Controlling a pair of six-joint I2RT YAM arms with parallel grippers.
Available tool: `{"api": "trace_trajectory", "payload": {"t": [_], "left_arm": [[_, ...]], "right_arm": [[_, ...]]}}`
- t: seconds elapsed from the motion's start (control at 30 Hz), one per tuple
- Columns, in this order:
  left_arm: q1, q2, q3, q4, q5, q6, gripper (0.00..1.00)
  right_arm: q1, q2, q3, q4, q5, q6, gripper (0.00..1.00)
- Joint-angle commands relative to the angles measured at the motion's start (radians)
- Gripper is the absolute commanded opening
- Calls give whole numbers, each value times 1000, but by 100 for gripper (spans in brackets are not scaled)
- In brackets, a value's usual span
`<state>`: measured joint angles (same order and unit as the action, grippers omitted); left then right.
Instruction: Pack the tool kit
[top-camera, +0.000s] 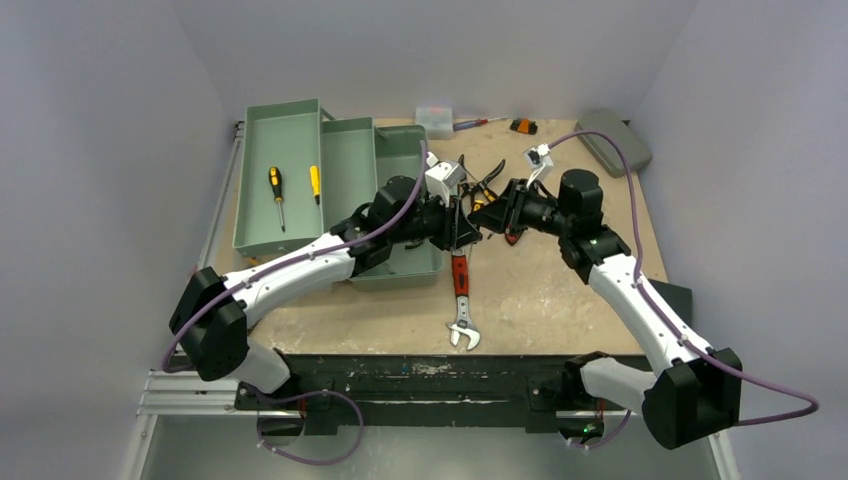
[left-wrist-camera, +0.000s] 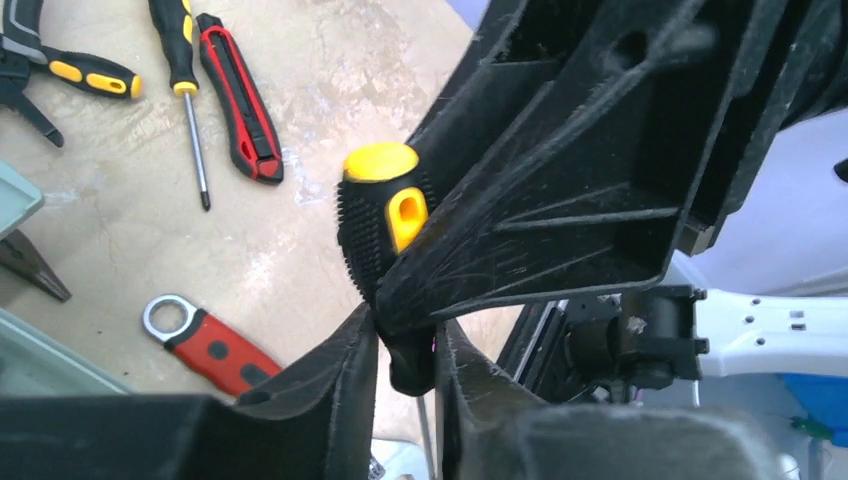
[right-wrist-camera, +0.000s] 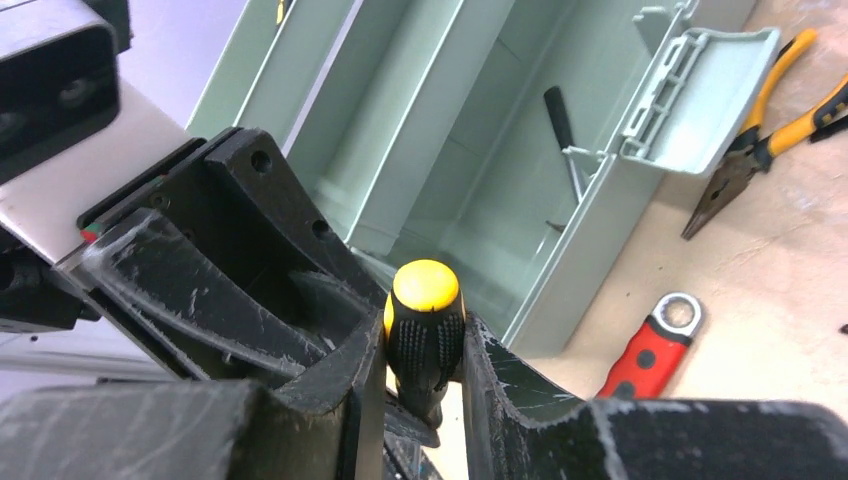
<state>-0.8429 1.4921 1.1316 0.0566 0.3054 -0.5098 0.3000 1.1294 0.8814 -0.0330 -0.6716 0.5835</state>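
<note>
The grey-green toolbox (top-camera: 243, 180) stands open at the left with its trays folded out; its wall also shows in the right wrist view (right-wrist-camera: 570, 260). Two screwdrivers (top-camera: 276, 195) lie in its left tray. Both grippers meet just right of the toolbox. My left gripper (top-camera: 456, 224) (left-wrist-camera: 405, 345) is shut on the lower neck of a black-and-yellow screwdriver handle (left-wrist-camera: 380, 200). My right gripper (top-camera: 490, 215) (right-wrist-camera: 425, 350) is shut on the same handle (right-wrist-camera: 425, 310) just below its yellow cap. The shaft shows below the handle.
A red-handled wrench (top-camera: 460, 290) (left-wrist-camera: 210, 350) (right-wrist-camera: 650, 350) lies on the table below the grippers. Pliers (top-camera: 487, 185) (right-wrist-camera: 760, 130), a red utility knife (left-wrist-camera: 240, 100) and a loose screwdriver (left-wrist-camera: 185, 80) lie behind. A flat grey case (top-camera: 613, 140) sits at the back right.
</note>
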Motion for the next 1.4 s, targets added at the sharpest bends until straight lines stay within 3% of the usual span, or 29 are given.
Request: {"api": "trace_trajectory", "payload": {"t": [0.0, 0.03, 0.07, 0.1, 0.3, 0.43, 0.53, 0.7, 1.03, 1.23, 1.37], "left_arm": [[-2, -4, 46, 32, 20, -5, 8], [-2, -11, 47, 19, 13, 2, 0], [-2, -20, 48, 5, 0, 7, 0], [-2, -33, 48, -12, -16, 13, 0], [-1, -123, 49, -171, -153, 64, 0], [14, -180, 93, -361, -333, 92, 0], [77, -198, 165, -519, -421, 87, 0], [218, -222, 224, -649, -435, 77, 0], [317, -129, 395, -879, -753, 175, 0], [361, -56, 397, -834, -676, 159, 0], [381, -4, 412, -842, -637, 139, 10]], "right_arm": [[-1, -45, 10, 64, -33, 13, 18], [-1, -49, 12, 52, -29, 4, 39], [-1, -56, 12, 45, -24, -2, 52], [-1, -64, 9, 45, -19, -5, 58], [-1, -113, 12, 12, 76, -19, 76], [-1, -130, 24, -22, 138, -36, 88], [-1, -132, 19, -25, 167, -40, 90], [-1, -114, 18, -19, 166, -32, 89], [-1, -87, 15, -17, 178, -32, 89], [-1, -74, 6, -12, 196, -28, 89], [-1, -63, 11, -51, 258, -34, 89]]}}
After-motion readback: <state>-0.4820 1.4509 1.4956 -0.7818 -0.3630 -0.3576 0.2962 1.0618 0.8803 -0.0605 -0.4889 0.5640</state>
